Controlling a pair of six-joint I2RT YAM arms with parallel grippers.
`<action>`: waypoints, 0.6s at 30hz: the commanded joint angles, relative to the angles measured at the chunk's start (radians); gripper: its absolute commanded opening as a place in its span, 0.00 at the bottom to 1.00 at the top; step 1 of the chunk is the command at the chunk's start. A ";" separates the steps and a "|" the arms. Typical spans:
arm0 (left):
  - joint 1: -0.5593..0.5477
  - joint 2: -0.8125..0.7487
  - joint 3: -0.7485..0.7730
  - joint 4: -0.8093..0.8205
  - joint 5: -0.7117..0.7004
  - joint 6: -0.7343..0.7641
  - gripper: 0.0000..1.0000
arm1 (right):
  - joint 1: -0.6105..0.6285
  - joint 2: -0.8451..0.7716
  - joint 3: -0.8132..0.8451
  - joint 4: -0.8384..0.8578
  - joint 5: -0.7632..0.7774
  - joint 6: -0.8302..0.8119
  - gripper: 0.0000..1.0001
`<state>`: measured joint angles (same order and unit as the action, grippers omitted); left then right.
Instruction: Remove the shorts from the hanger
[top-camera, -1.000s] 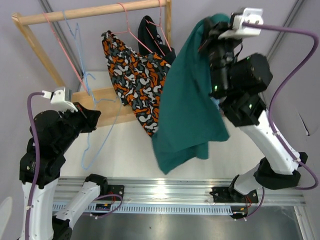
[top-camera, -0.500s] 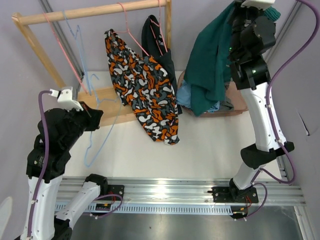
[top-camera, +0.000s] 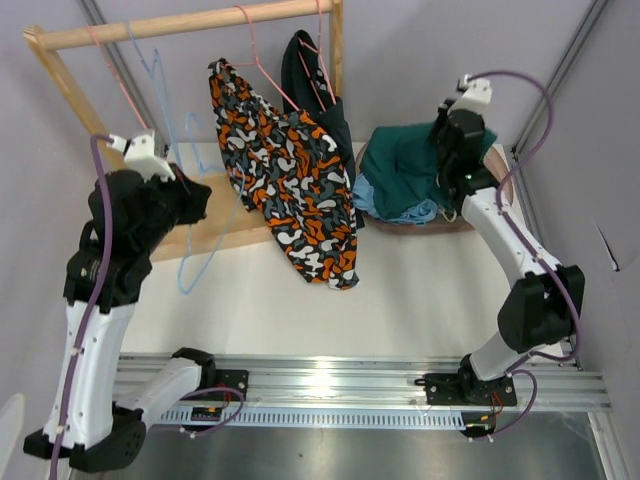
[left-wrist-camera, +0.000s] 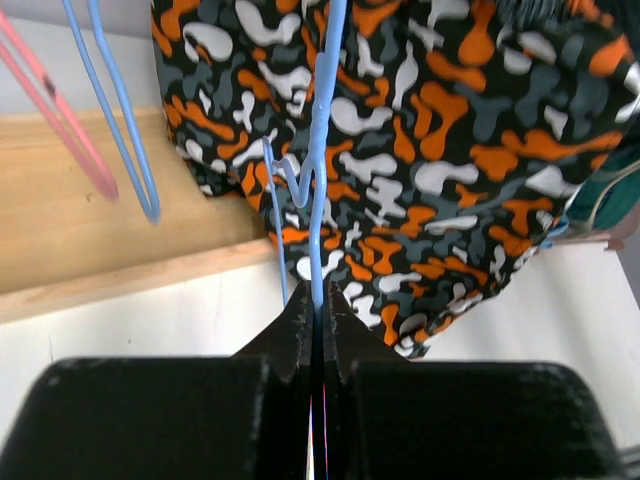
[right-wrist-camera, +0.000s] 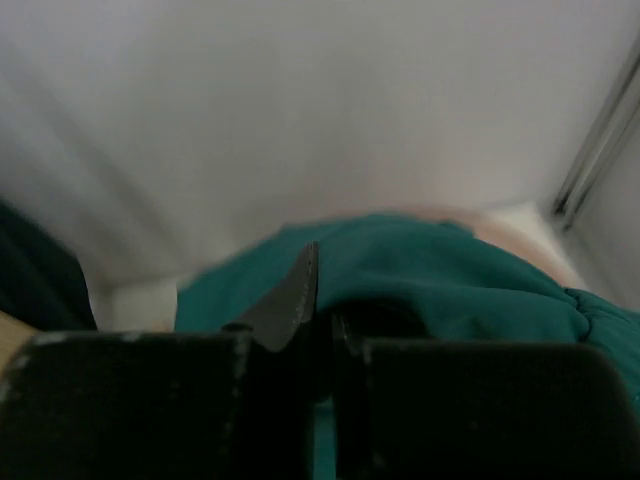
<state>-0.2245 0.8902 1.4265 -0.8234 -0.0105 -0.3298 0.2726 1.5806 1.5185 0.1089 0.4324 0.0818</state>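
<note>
The right gripper (right-wrist-camera: 322, 300) is letting go of the dark teal shorts (top-camera: 400, 165), which are lying heaped just beneath and left of it, over one light blue pair (top-camera: 372, 197). The left gripper (left-wrist-camera: 315, 318) is clamping a blue hanger (left-wrist-camera: 325, 150). One patterned pair (top-camera: 290, 170) and one black pair (top-camera: 300, 60) are hanging beyond it, to its right.

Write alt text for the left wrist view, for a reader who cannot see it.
The left gripper is shut on the wire of a light blue hanger that rises straight ahead of it. Behind the hanger hang the orange-black-white patterned shorts; to the left are a wooden rack base, a pink hanger and another loop of blue wire.
</note>
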 joint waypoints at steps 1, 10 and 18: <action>-0.004 0.085 0.147 0.086 -0.017 0.029 0.00 | -0.033 0.031 -0.109 -0.026 -0.104 0.202 0.60; -0.004 0.390 0.592 -0.008 -0.089 0.093 0.00 | 0.072 -0.179 -0.587 -0.055 -0.227 0.437 0.99; 0.002 0.660 0.940 -0.065 -0.288 0.138 0.00 | 0.371 -0.479 -0.860 -0.103 -0.120 0.457 0.99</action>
<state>-0.2241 1.4765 2.2509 -0.8589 -0.1768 -0.2359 0.5816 1.1839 0.7017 0.0139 0.2813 0.4896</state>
